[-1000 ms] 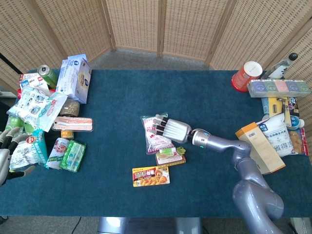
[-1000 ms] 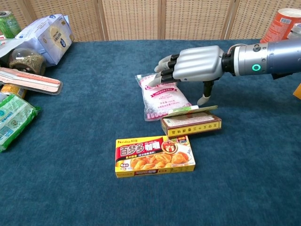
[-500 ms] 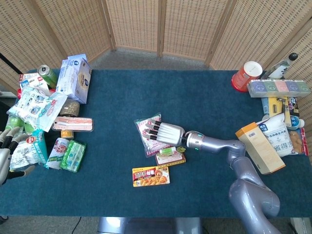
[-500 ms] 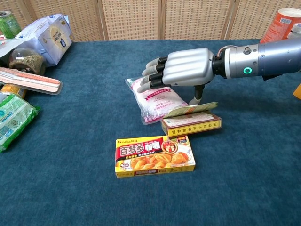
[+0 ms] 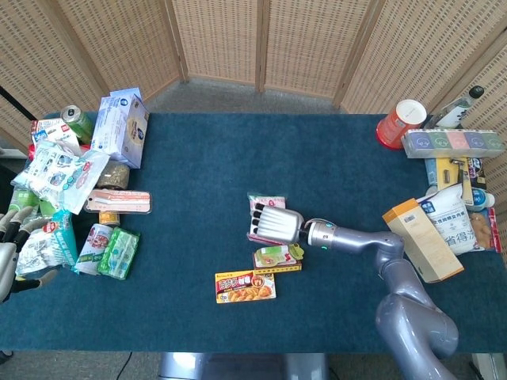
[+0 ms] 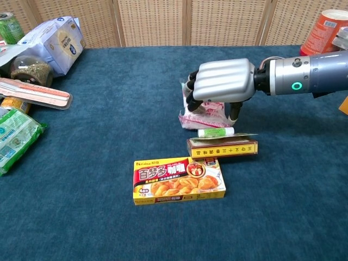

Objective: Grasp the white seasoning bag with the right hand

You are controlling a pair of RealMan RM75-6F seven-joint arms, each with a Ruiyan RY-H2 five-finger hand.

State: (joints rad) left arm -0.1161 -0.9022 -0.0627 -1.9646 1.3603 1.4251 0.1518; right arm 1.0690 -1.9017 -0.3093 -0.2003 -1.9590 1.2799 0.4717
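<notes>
Bright, even light; sharp focus

Woven wicker screen panels (image 5: 261,39) in wooden frames stand behind the blue-carpeted table (image 5: 206,158), over grey floor (image 5: 238,95).

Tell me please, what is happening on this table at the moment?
The robot's right hand has closed its fingers around the white seasoning bag in the middle of the blue table, and the bag looks bunched up in the grip. Just in front of it lie a small brown box and a yellow curry box, both untouched. The left hand waits at the table's far left edge, holding nothing.
</notes>
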